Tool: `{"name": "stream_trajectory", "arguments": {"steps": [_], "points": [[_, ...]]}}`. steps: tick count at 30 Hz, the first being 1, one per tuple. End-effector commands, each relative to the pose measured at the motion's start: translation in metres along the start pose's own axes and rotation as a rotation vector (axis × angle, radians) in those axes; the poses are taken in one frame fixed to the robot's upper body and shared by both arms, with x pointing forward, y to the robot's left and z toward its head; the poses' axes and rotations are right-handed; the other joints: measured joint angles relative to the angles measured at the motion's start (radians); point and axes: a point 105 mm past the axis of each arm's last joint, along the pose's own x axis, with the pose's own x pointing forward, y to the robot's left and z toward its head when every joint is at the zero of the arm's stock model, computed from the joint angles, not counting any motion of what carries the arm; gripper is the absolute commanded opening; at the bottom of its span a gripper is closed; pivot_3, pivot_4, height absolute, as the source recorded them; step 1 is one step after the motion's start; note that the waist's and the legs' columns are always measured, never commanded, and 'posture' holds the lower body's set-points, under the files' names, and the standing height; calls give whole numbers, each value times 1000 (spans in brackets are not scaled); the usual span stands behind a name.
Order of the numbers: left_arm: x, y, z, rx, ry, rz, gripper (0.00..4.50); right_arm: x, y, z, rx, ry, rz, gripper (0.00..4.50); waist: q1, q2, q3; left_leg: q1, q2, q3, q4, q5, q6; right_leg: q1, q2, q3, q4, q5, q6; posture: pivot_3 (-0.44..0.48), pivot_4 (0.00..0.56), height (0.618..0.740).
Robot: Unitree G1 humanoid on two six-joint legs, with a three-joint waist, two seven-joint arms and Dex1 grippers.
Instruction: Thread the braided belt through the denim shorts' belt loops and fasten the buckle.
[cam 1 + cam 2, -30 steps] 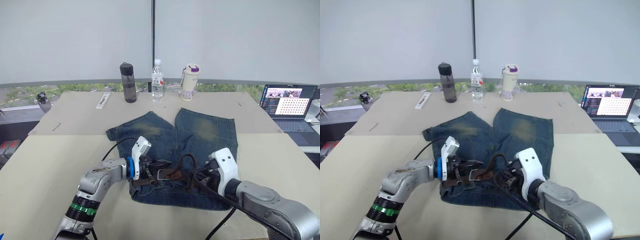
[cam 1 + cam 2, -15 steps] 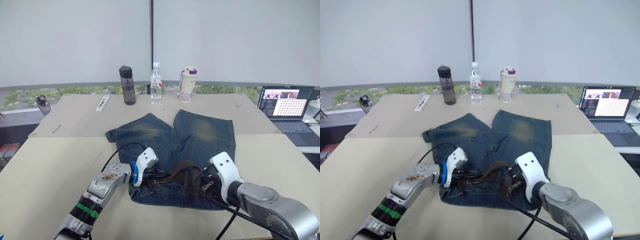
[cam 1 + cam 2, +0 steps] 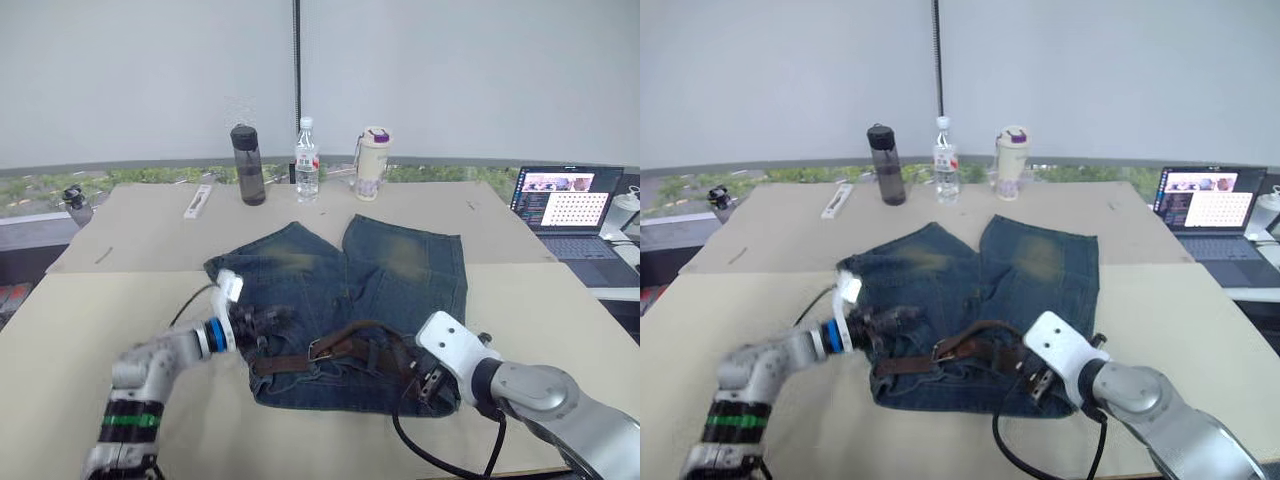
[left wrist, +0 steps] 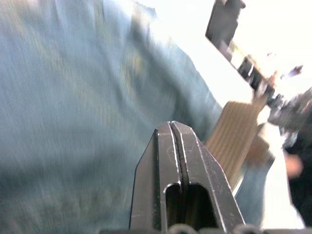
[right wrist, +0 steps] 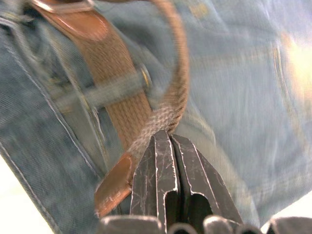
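- Whereas half a second ago the left end effector [image 3: 262, 322] was set at the buckle near the middle of the waistband, it is now seen drawn back toward the robot's left, over the left edge of the denim shorts [image 3: 345, 300], with its two black fingers pressed together and nothing held between them.
- The right end effector [image 5: 170, 146] has been shifted slightly toward the near right corner of the shorts since then; its fingers are closed, and the braided belt [image 3: 340, 350] is met right at their tips, though whether the strap is actually pinched cannot be told.
- The belt is seen lying along the waistband at the near edge of the shorts, its free part arched in a loop above the waistband toward the right end effector.
- The strap is shown as a woven brown band with a smooth tan leather tip [image 5: 114, 187], and it is passed under a narrow denim belt loop [image 5: 105, 90].
- The buckle [image 3: 322, 349], a small silver-grey metal frame, is found near the middle of the waistband, between the two end effectors and apart from both.
- The shorts are spread flat on the pale surface [image 3: 80, 330], faded blue with yellowish worn patches on both legs, which point away from the robot.
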Motion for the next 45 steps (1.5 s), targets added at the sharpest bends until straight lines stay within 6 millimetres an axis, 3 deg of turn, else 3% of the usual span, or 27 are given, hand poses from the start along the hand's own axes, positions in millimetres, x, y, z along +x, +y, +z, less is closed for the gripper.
{"name": "stream_trajectory", "arguments": {"steps": [1, 6, 8, 10, 12, 15, 21, 32, 38, 42, 45], "points": [[6, -23, 2, 73, 42, -83, 0, -3, -7, 12, -138, -33, -18, 38, 3, 1, 0, 1, -1, 1, -1, 0, 0, 1, -1, 1, -1, 1, -2, 0, 150, 740], [29, -49, -10, 305, 139, -166, 0, 6, -10, 17, -292, -40, 2, 38, 10, 0, 1, 0, -2, 3, -1, 0, 0, 0, -3, 2, -2, 3, -8, 0, 150, 740], [43, -62, -12, 368, 175, -222, 0, 17, -1, 19, -281, -68, 61, 38, 10, 0, 1, 0, -2, 3, 0, 0, 0, 0, -3, 2, -2, 4, -9, 0, 150, 740], [51, -70, -15, 451, 221, -273, 530, 25, 6, 21, -260, -93, 100, 0, 8, -1, 2, 0, -2, 3, -1, 0, 0, 0, -2, 2, -2, 4, -9, 0, 150, 740], [55, -76, -20, 599, 303, -353, 1110, 25, 5, 25, -185, -123, 85, 605, 8, 1, 1, -1, -2, 3, 0, 0, 0, 1, -2, 2, -2, 5, -10, 0, 150, 740], [58, -78, -22, 782, 401, -448, 2152, 10, 2, 26, -41, -139, 69, 1537, 9, 2, 1, -2, -2, 3, -1, 0, 0, 3, 0, 3, -1, 5, -10, 0, 150, 740], [82, -86, -21, 952, 520, -648, 2152, -24, 11, 21, 121, -175, 104, 1537, 32, 3, 2, -5, -2, 2, 1, 0, 0, 3, 0, 2, -1, 3, -8, 0, 150, 740], [141, -116, -35, 1375, 644, -929, 2152, -49, 6, -14, 241, -101, -13, 1537, 33, 1, 3, -7, -8, -1, 3, 1, 2, 4, -1, 3, -1, 1, -2, 0, 150, 740], [150, -111, -54, 1552, 778, -993, 2152, -51, 13, -18, 275, -113, -30, 1537, 18, 3, 4, -8, -10, -4, 3, 1, 3, 4, -1, 4, 0, 2, 9, 0, 150, 740], [151, -93, -69, 1617, 898, -961, 2152, -51, 16, -20, 278, -108, -34, 1537, 16, 4, 4, -7, -10, -6, 3, 2, 3, 5, -1, 4, 1, 1, 9, 0, 150, 740], [154, -86, -78, 1622, 914, -935, 1320, -49, 20, -18, 281, -113, -24, 1565, 15, 4, 4, -7, -11, -6, 4, 2, 3, 5, -1, 4, 1, 1, 10, 0, 150, 740]]}}
